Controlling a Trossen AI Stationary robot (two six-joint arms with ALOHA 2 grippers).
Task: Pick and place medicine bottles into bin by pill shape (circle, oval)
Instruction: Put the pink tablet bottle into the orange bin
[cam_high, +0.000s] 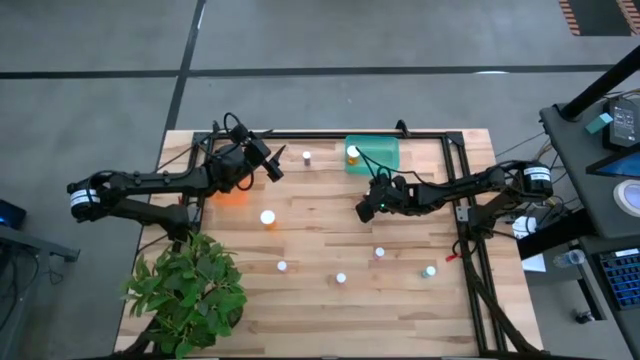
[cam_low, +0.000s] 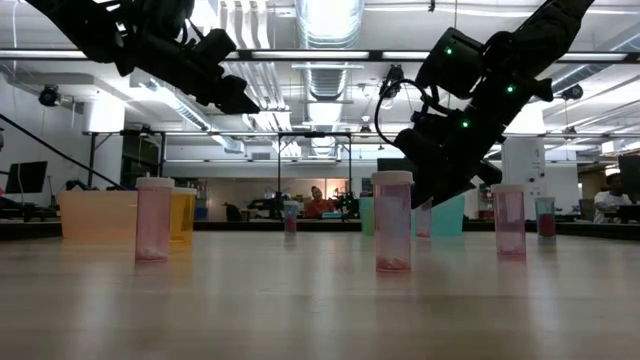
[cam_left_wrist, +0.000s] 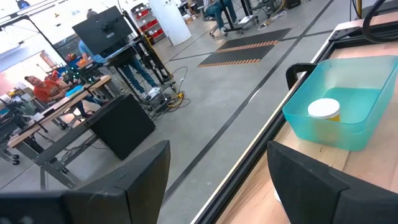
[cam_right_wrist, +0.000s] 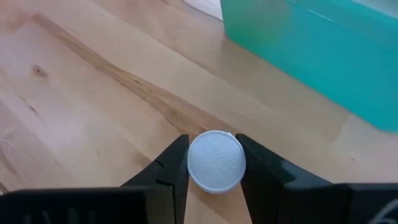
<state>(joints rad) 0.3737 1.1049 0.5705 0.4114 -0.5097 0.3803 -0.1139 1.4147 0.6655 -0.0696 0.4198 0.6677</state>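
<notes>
The wooden tabletop (cam_high: 330, 240) carries scattered medicine bottles (cam_high: 340, 279), a teal bin (cam_high: 385, 155) beyond the right gripper (cam_high: 366, 210), an orange bin (cam_high: 232, 196), and a plant (cam_high: 185, 290).

High view: we are looking straight down from well above, taking in the whole wooden table (cam_high: 330, 250) and the grey floor around it.
Low view: we are sitting at tabletop height, facing level across the table into the room behind.
Left wrist view: we are looking out past the table's far edge toward the room, with the teal bin (cam_left_wrist: 348, 109) close by.
Right wrist view: we are looking steeply down at the wood from very near.
Shared: we are seeing the teal bin in the high view and both wrist views.
</notes>
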